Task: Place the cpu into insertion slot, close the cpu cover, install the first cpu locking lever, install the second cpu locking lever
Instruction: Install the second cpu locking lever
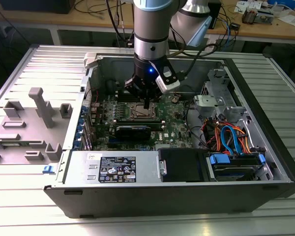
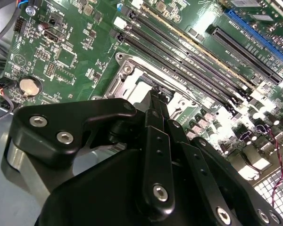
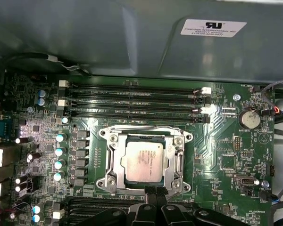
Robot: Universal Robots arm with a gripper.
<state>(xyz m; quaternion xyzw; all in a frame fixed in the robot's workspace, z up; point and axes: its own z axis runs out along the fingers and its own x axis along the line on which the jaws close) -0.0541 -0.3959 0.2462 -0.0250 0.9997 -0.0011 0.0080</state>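
Observation:
The cpu [image 3: 144, 161], a dull silver square, lies flat in the insertion slot [image 3: 183, 175] on the green motherboard. The cpu cover [image 3: 114, 157], a silver frame with a central cut-out, lies down around the chip. My gripper [image 3: 156, 190] is shut with nothing seen between its black fingers. Its tips sit at the slot's edge beside the cpu. In the second wrist view the fingers [image 2: 156, 141] taper down to the slot's metal frame [image 2: 127, 70]. In the exterior view the gripper [image 1: 146, 104] hangs straight over the slot [image 1: 140, 113] inside the open computer case.
Long black memory slots [image 3: 132, 101] run along one side of the slot, and more lie on the gripper's side. A black expansion card [image 1: 132, 131], a power supply [image 1: 113, 169] and orange and blue cables [image 1: 231, 137] fill the case. A grey fixture [image 1: 39, 105] stands at the exterior view's left.

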